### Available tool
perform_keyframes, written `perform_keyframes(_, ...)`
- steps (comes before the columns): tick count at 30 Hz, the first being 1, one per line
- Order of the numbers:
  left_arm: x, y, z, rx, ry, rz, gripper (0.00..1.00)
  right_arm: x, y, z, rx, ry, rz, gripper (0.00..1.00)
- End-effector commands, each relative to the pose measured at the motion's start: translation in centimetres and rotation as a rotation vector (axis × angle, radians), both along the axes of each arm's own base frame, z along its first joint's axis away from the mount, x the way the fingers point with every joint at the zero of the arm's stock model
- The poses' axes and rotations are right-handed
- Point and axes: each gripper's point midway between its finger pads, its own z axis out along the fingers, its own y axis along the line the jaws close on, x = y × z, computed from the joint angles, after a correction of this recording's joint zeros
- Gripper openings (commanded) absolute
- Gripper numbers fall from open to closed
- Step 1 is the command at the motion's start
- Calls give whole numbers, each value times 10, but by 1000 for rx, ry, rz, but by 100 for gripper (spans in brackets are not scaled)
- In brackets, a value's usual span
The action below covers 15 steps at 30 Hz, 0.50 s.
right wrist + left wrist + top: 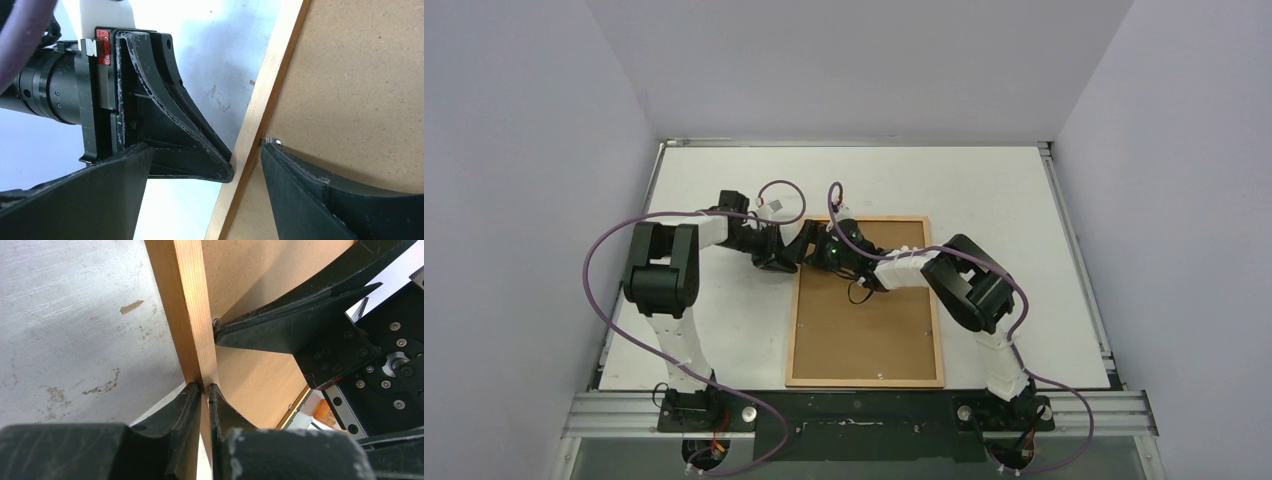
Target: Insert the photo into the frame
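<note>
The frame (865,382) lies back-up on the table, and its brown fibreboard backing (864,330) fills it. The photo is hidden. My left gripper (798,254) is shut on the frame's left wooden border (185,305) near the far corner, with one jaw on each side of it (205,387). My right gripper (836,250) is open and straddles the same border (270,85). One of its fingertips (267,152) touches a small metal tab (272,141) on the border's inner edge. The tab also shows in the left wrist view (216,321).
The white table (724,330) is scuffed and bounded by grey walls. Purple cables (614,250) loop from both arms. The left gripper's fingers (165,110) sit close beside my right gripper's open jaws.
</note>
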Motion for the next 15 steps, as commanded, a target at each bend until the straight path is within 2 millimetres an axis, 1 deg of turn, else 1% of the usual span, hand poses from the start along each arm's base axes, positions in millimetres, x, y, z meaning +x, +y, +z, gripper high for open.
perform_keyframes(1,-10,6,-17,62,22,-9,8,-11,1,-3,-24,-2,-17,82)
perform_keyframes(6,-11,5,-15,53,30,-5,8,-7,8,4,-7,-17,-13,83)
perform_keyframes(8,-11,4,-14,38,42,3,8,-7,9,12,8,-26,0,84)
perform_keyframes(11,-9,2,-11,13,55,19,8,-6,9,33,14,-64,33,86)
perform_keyframes(12,-6,3,-8,8,52,21,8,-4,6,45,16,-87,41,88)
perform_keyframes(15,7,12,7,5,20,42,13,-3,-14,70,-16,-119,54,92)
